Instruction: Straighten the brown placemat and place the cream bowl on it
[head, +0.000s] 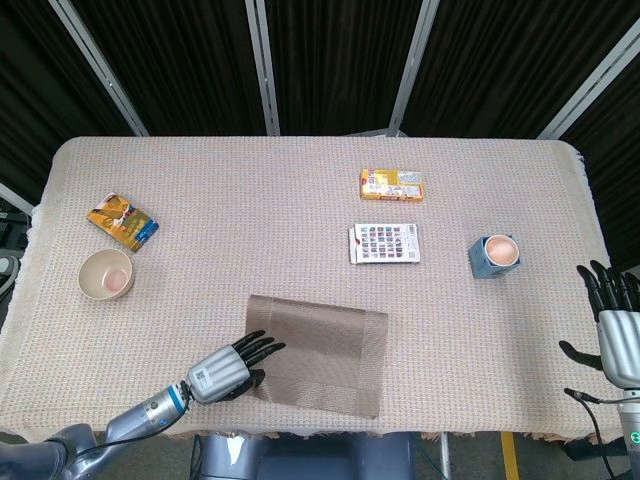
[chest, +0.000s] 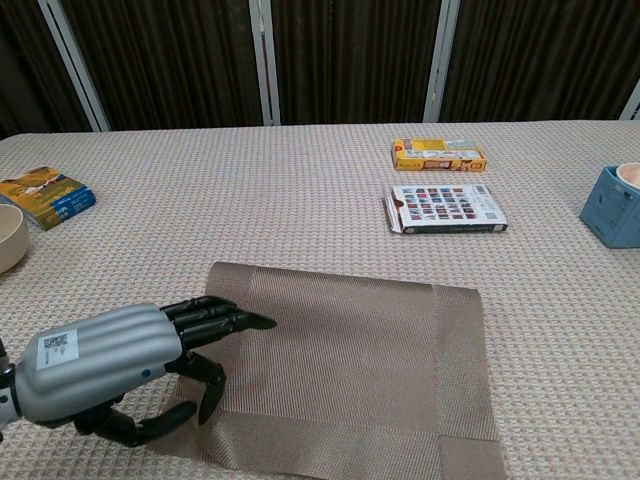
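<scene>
The brown placemat (head: 318, 353) (chest: 350, 370) lies slightly askew near the table's front edge, its left side turned further in than its right. My left hand (head: 232, 367) (chest: 130, 365) lies over the mat's left edge, fingers stretched out on top of it and thumb bent down at that edge, gripping nothing. The cream bowl (head: 106, 274) (chest: 8, 238) stands upright at the left of the table, well away from the mat. My right hand (head: 615, 322) hangs off the table's right edge with fingers spread and empty; the chest view does not show it.
A blue cup (head: 494, 255) (chest: 612, 207) stands at the right. A patterned flat box (head: 384, 243) (chest: 445, 209) and a yellow box (head: 392, 184) (chest: 438, 154) lie beyond the mat. A colourful packet (head: 122, 221) (chest: 45, 196) lies behind the bowl.
</scene>
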